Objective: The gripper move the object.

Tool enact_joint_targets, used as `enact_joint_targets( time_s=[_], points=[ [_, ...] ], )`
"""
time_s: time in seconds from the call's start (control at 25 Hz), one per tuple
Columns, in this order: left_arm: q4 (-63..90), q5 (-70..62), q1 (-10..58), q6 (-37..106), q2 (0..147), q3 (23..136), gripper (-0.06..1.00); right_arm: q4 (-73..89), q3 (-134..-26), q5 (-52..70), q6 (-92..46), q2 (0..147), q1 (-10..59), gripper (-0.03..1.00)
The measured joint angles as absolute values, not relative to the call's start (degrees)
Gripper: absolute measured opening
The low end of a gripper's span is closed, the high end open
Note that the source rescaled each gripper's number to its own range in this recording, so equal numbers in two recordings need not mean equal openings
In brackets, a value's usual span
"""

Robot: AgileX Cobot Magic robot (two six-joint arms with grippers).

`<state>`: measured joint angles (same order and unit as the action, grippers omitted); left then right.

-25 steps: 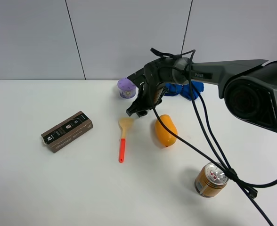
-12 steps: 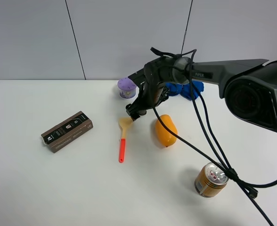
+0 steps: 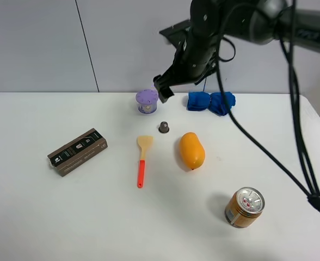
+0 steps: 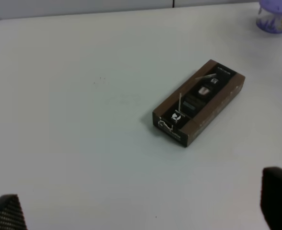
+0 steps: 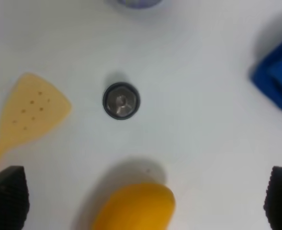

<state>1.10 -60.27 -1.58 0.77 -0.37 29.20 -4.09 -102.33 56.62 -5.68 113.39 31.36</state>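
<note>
The object, a tiny dark grey-brown capsule, stands on the white table between the purple container, the spatula and the mango. In the right wrist view the capsule is seen from above, free of the fingers. My right gripper hangs high above the table, up and behind the capsule; in its wrist view it is open wide and empty. My left gripper is open and empty, high over the table near the dark box. It is out of the exterior view.
A purple round container and blue cloth lie at the back. A yellow spatula with a red handle, an orange mango, a dark brown box and a gold can lie on the table. Black cables hang at right.
My right gripper was low over the table by the spatula head. It has let go of the capsule and risen up and back. The capsule now stands uncovered on the table.
</note>
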Motion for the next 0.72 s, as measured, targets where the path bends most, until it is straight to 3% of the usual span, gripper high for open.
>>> enact_joint_targets(
  time_s=[0.36, 0.72],
  points=[
    [1.15, -60.27, -1.58, 0.77, -0.37, 29.2, 1.0, -4.74, -102.33, 68.65, -5.68, 99.55, 31.4, 1.0],
    [1.15, -60.27, -1.58, 0.77, -0.37, 29.2, 1.0, -10.42, -102.33, 69.62, -5.22, 94.98, 29.4, 1.0]
  ],
)
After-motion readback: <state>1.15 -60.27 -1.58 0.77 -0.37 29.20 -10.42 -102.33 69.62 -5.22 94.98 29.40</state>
